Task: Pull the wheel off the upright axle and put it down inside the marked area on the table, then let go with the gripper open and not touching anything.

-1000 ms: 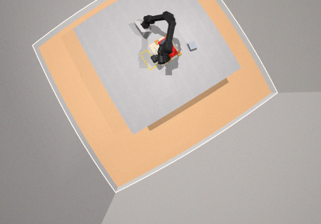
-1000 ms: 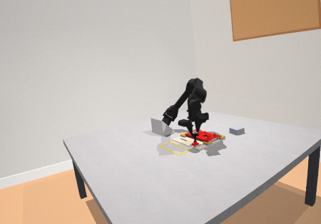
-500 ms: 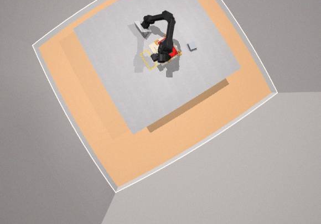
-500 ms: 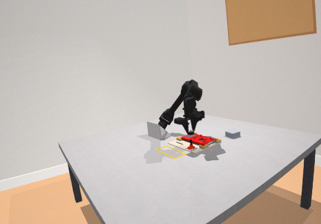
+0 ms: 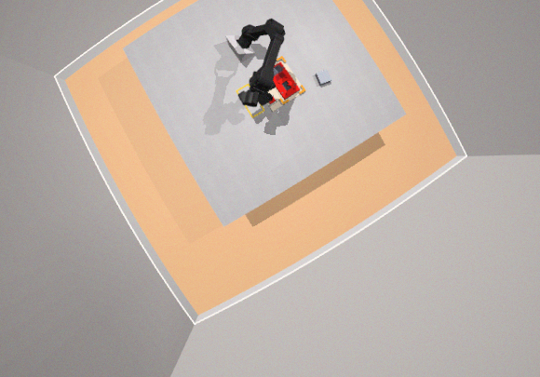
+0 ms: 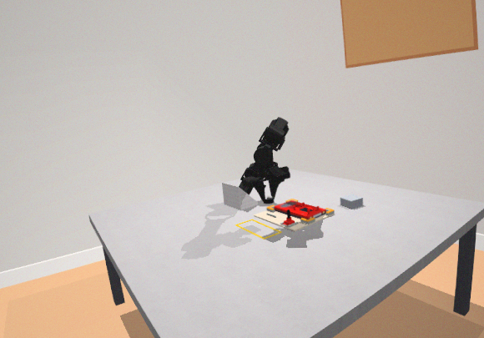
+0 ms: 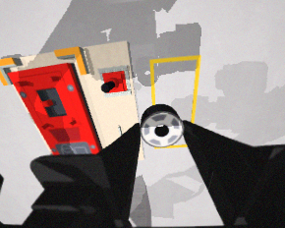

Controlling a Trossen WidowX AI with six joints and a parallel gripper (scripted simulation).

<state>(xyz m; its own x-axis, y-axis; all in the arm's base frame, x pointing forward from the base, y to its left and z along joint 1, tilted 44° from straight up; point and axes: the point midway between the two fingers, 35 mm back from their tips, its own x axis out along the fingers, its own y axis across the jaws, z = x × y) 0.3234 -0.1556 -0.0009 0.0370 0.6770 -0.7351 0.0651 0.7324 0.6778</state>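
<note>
1. You have one hand (image 7: 162, 129), two broad matte black fingers, clamped on the wheel (image 7: 162, 130) from either side.
2. The wheel is a single small disc: a dark rubbery tyre around a pale grey hub with a round dark hole at its centre and spoke-like cut-outs around it. In the wrist view it hangs over the near edge of the marked area, apart from the axle.
3. The marked area (image 7: 153, 79) is one thin yellow rectangular outline lying flat on the table (image 6: 217, 285), just beside the board.
4. The board (image 7: 110, 64) is one flat cream slab with orange corner brackets. It carries one large glossy red plate (image 7: 49, 105) with dark recesses, and one small red square base (image 7: 117, 81).
5. The axle (image 7: 108, 86) is one short dark peg standing on that small red base, bare of any wheel.
6. The table is one smooth, pale grey slab on dark legs, crossed by soft grey shadows.
7. You can count two loose blocks on it: a small grey-blue box (image 6: 351, 201) well apart from the board, and a pale wedge-like block (image 6: 235, 197) beside the arm's (image 6: 267, 159) foot.
8. On the wall hangs one flat brown panel (image 6: 409, 9), rectangular, with a darker rim.
</note>
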